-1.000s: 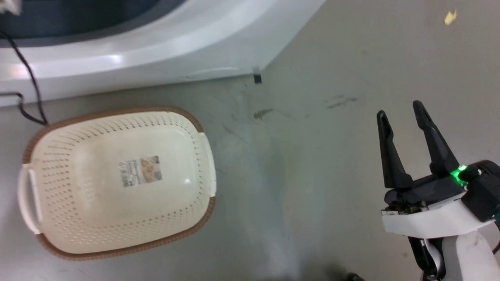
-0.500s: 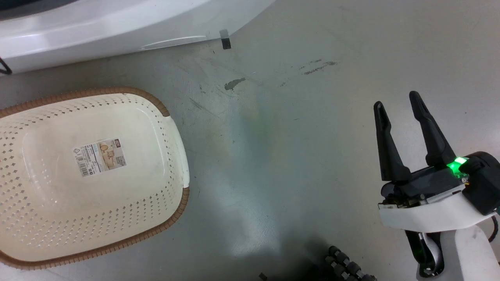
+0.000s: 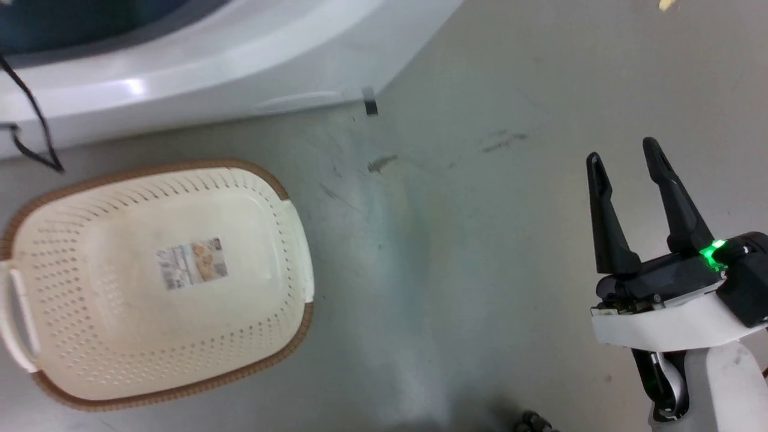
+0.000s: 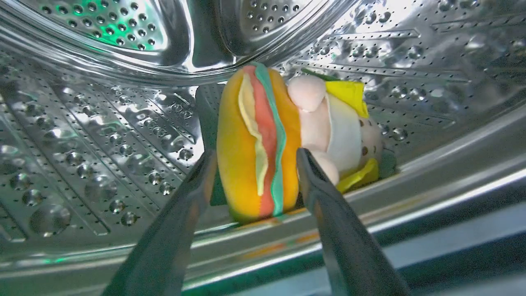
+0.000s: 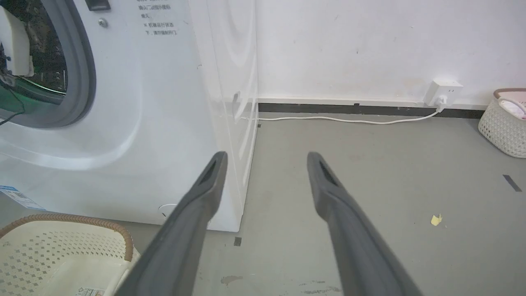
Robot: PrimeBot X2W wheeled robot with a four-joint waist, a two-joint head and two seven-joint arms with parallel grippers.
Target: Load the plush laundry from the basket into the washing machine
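The plush laundry (image 4: 263, 139), a pink doll with an orange-red-green hamburger on its back, lies on the floor of the washing machine's steel drum (image 4: 102, 135). My left gripper (image 4: 254, 158) is open inside the drum, one finger on each side of the hamburger. The cream basket (image 3: 150, 168) with a brown rim stands empty on the floor before the washing machine (image 3: 210, 72), a barcode sticker on its bottom. My right gripper (image 3: 624, 157) hangs open over bare floor, far right of the basket. In the right wrist view, the right gripper (image 5: 265, 158) points past the washing machine (image 5: 164, 102) corner, with the basket (image 5: 70, 220) at lower left.
A black cable (image 3: 30, 114) hangs down the washer front. Along the far wall are a white socket block (image 5: 446, 90), a white cord (image 5: 341, 120) and a second woven basket (image 5: 503, 127). A yellow scrap (image 5: 435, 220) lies on the grey floor.
The head camera has shifted, so the whole picture slid left and back. The basket stays empty and the right gripper holds the same open pose.
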